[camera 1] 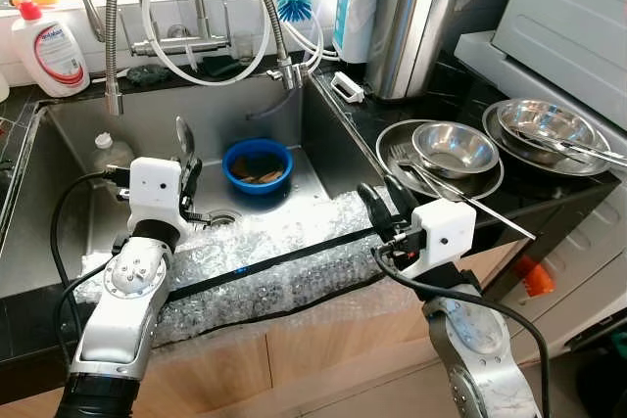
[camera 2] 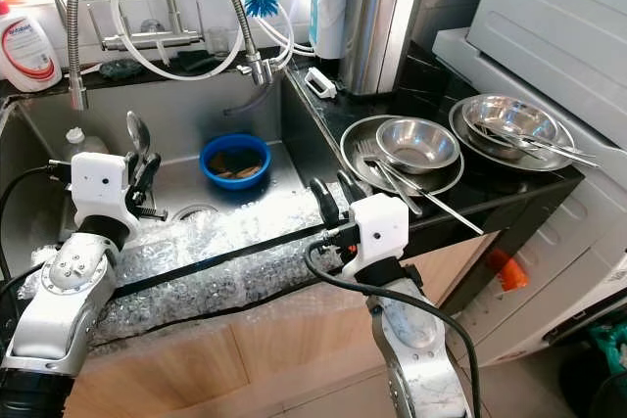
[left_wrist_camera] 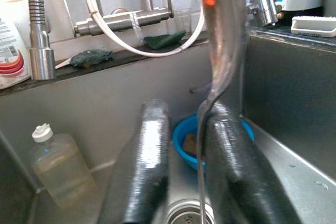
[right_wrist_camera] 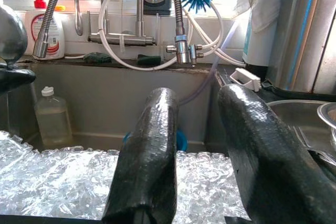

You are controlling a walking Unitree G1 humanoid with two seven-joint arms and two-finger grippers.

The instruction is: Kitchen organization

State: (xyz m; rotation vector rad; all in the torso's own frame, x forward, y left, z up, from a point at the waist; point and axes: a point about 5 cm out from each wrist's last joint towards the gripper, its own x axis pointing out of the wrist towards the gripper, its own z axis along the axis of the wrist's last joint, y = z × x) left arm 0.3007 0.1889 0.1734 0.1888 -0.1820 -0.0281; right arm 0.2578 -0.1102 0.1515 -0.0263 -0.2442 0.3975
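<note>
Sink (camera 1: 69, 203), spoon (camera 1: 184, 137) upright in left hand (camera 1: 188, 188)

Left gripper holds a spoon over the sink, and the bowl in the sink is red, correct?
Not quite. The left gripper does hold the spoon over the sink, but the bowl there is blue, as the left eye view shows.

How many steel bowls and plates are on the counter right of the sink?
4, maybe more hidden underneath: a bowl in a plate nearest the sink, and another bowl in a plate farther right.
</note>
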